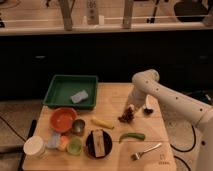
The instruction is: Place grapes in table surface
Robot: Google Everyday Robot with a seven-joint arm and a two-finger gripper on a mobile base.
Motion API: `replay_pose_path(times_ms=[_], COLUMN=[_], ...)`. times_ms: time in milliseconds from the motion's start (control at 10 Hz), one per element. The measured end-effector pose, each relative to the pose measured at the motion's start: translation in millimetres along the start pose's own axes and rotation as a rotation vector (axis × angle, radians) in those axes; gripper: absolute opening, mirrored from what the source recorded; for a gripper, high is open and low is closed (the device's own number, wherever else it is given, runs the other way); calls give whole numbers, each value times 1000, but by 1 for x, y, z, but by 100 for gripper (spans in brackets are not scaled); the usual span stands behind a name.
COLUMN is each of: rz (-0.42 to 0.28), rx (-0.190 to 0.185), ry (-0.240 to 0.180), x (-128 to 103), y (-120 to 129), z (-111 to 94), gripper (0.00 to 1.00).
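One dark lumpy grapes point(125, 116) bunch, hand point(130, 108) just above

Gripper point(130, 109) directly over grapes point(125, 117); arm comes in from their R and blocks that side. Behind grapes: bare table surface point(114, 97), free. L of grapes: yellow piece point(102, 122), near. In front: green pod point(132, 136), then fork point(146, 151). Just R: small dark obj point(147, 110). Green tray point(59, 95) well back-L.

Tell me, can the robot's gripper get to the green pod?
Probably yes: the gripper is down at the grapes, and the green pod lies close by with nothing between them.
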State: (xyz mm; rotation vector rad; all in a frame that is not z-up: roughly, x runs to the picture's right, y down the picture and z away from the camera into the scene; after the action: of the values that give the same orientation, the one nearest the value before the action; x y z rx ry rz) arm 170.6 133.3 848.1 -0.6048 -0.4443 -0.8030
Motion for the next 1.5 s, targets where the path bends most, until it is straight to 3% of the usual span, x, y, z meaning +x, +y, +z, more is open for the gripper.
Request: replay_pose_path(times_ms=[200, 300, 500, 700, 1500], rz=[2, 4, 13, 15, 19], rx=[-1, 0, 5, 8, 16], ry=[0, 3, 9, 13, 15], x=[1, 1, 4, 5, 7], y=[1, 1, 5, 6, 8], z=[1, -1, -4, -6, -8], gripper=[40, 43, 64, 78, 80])
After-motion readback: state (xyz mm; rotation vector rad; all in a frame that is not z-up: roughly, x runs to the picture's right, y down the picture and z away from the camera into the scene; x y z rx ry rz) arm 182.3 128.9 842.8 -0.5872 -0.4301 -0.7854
